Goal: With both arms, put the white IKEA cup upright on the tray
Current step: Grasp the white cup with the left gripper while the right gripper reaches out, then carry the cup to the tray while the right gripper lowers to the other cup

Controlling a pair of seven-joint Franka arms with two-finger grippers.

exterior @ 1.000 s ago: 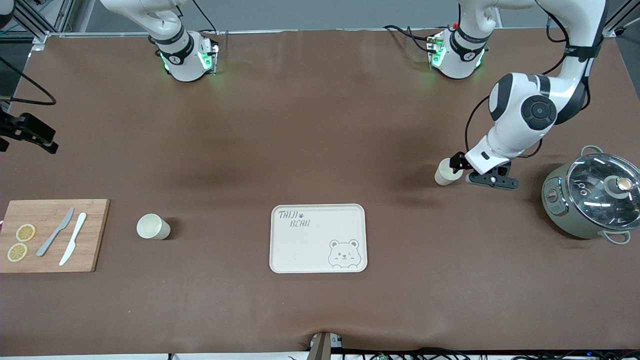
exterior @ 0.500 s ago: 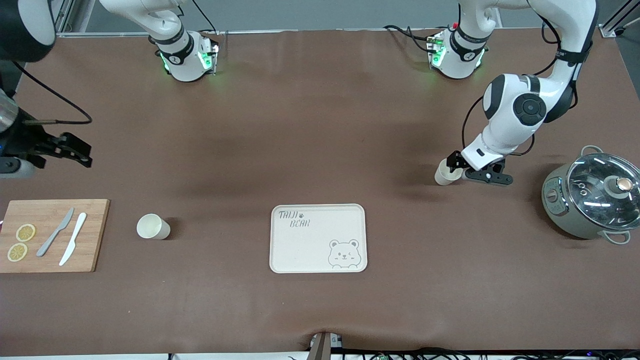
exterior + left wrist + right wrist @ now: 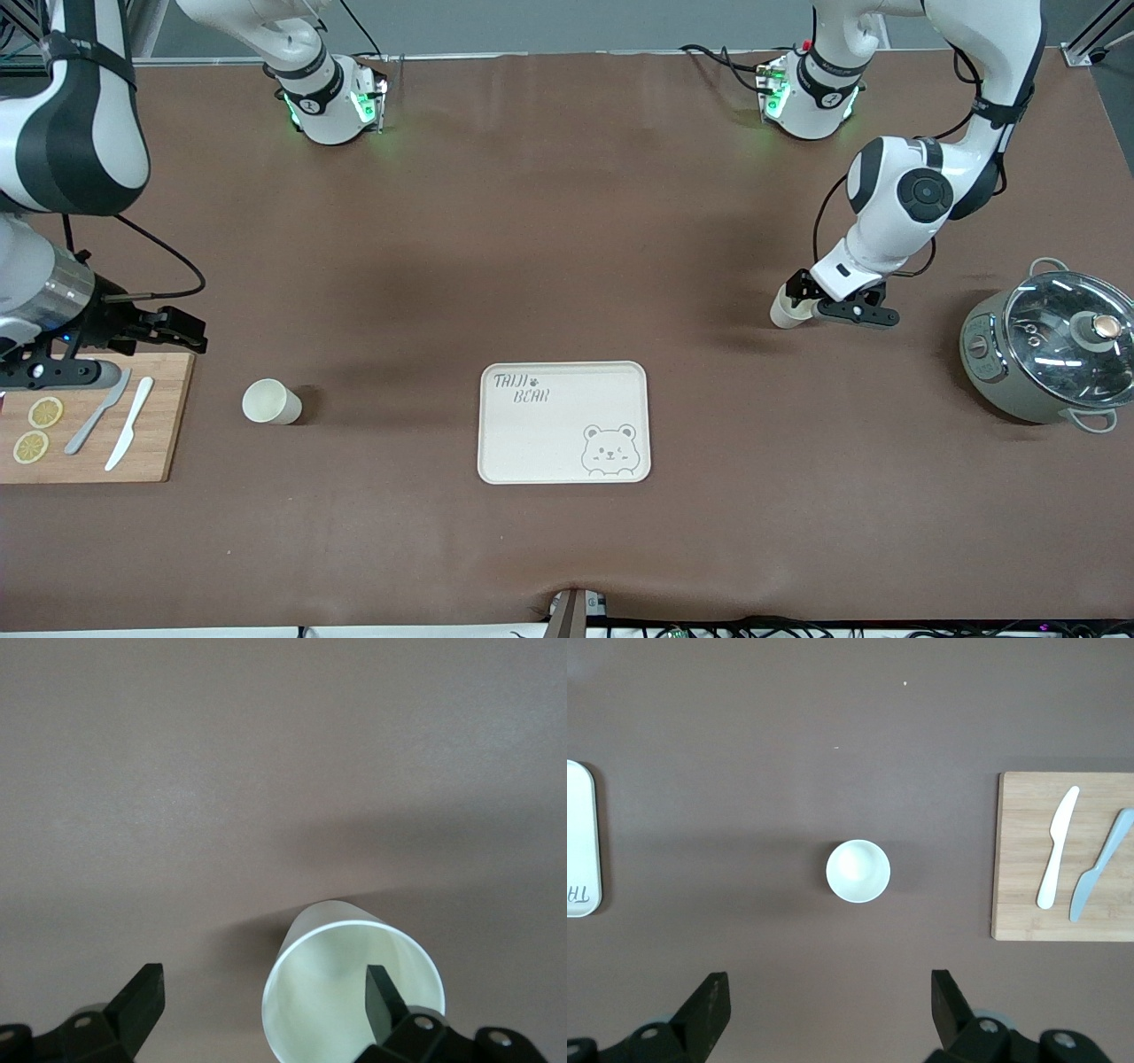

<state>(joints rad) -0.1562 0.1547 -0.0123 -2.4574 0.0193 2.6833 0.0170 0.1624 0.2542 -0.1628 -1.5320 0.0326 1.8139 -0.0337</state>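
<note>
A robotics lab: two bench-mounted arms [image 3: 921,190] over a brown-covered table [image 3: 567,221].

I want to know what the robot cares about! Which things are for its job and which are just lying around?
For the job:
- tray
- cup by the left tool
- cup near the board, under the right tool

Just lying about:
- board
- two knives
- lemon slices
- pot

Tray [image 3: 564,423] mid-table between two cups [image 3: 270,401] [image 3: 786,307], cutting board [image 3: 151,416] and pot [image 3: 1045,346] at the table's ends.
</note>
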